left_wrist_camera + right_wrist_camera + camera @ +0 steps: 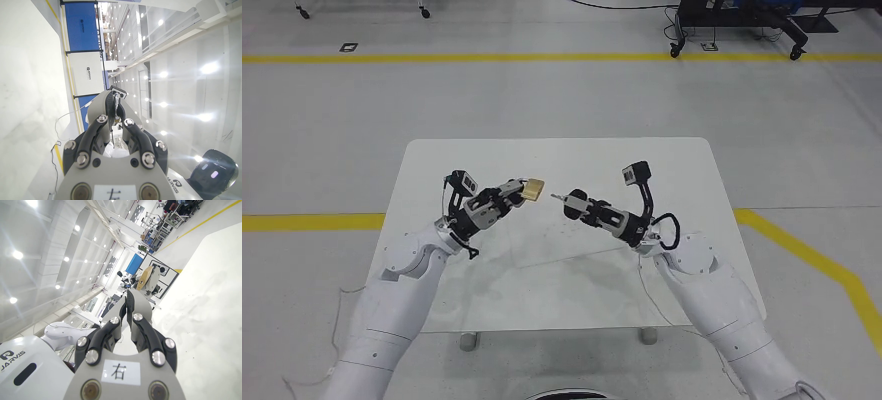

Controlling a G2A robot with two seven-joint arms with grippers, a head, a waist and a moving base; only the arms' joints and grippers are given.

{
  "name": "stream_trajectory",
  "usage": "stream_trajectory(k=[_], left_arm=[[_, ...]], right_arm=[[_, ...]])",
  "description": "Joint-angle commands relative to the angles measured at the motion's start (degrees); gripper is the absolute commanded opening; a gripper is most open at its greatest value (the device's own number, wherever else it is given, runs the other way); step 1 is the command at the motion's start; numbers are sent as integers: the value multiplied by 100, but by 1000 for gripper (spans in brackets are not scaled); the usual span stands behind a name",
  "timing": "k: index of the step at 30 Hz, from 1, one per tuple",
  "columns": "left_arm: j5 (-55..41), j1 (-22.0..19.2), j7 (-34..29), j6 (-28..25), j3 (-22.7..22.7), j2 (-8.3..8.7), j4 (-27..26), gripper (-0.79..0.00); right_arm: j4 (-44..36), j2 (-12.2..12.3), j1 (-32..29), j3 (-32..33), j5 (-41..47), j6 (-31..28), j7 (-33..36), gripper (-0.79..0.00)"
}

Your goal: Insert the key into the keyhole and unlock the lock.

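Top view: the left gripper (512,192) is clamping the lock (533,188) above the table (672,170). The right gripper (573,201) is pinching the key (558,197), its tip near the lock but apart.

Left wrist view: the fingers (109,106) are gripping the shackle (116,97).

Right wrist view: the keyhole (140,281) is facing the right gripper.

The arms seem to be aligning key and keyhole. Next needs 1 straight push, then turning.

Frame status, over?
Left gripper shut on lock, right gripper shut on key. Key tip short of keyhole, not inserted. Nothing between them.
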Motion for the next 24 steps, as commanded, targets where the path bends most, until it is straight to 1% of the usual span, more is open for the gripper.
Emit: stream_trajectory(k=[1,3,6,17,24], left_arm=[[35,30,-7,10,10,0,-43,-785],[127,46,11,-40,7,3,-75,-785],[259,81,66,-152,6,4,-123,-785],[456,144,182,-253,-11,5,-218,-785],[575,167,269,-311,-25,4,-250,-785]], right_arm=[[-24,-5,2,-55,47,327,1,-785],[-29,-10,44,-103,93,543,35,-785],[0,-17,98,-135,118,682,32,-785],[-30,-17,158,-196,-30,932,-16,-785],[-75,-8,109,-172,-63,963,-93,-785]])
